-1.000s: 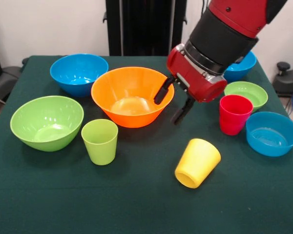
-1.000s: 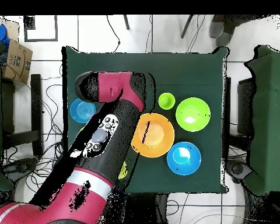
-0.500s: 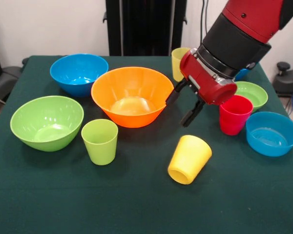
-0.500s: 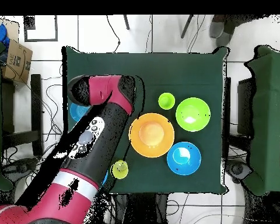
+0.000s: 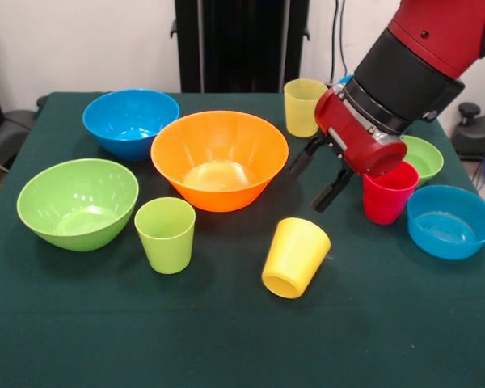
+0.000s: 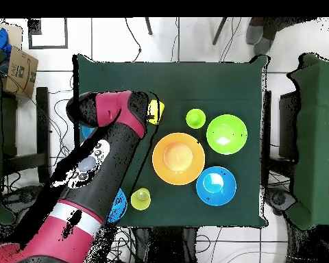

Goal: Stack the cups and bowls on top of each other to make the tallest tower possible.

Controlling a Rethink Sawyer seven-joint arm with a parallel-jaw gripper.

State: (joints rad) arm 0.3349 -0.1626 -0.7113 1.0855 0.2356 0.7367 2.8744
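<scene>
My gripper (image 5: 317, 175) hangs open and empty just right of the large orange bowl (image 5: 186, 145), above the cloth. Below it a bright yellow cup (image 5: 295, 257) lies tipped on its side, base toward the front. A red cup (image 5: 388, 192) stands upright close to the gripper's right. The lime green cup (image 5: 165, 234) stands in front of the orange bowl, and a paler yellow cup (image 5: 303, 106) stands behind it. From overhead the arm hides the gripper; the orange bowl (image 6: 179, 158), lime green cup (image 6: 195, 118) and bright yellow cup (image 6: 155, 109) show.
A large lime green bowl (image 5: 77, 202) and a blue bowl (image 5: 131, 121) sit at the left. A small green bowl (image 5: 427, 158) and a shallow blue bowl (image 5: 451, 220) sit at the right, past the red cup. Dark green cloth (image 5: 226, 339) covers the table.
The arm has swung right, away from the orange bowl, uncovering the paler yellow cup. The bright yellow cup has rolled left along the cloth. The gripper stayed open.
</scene>
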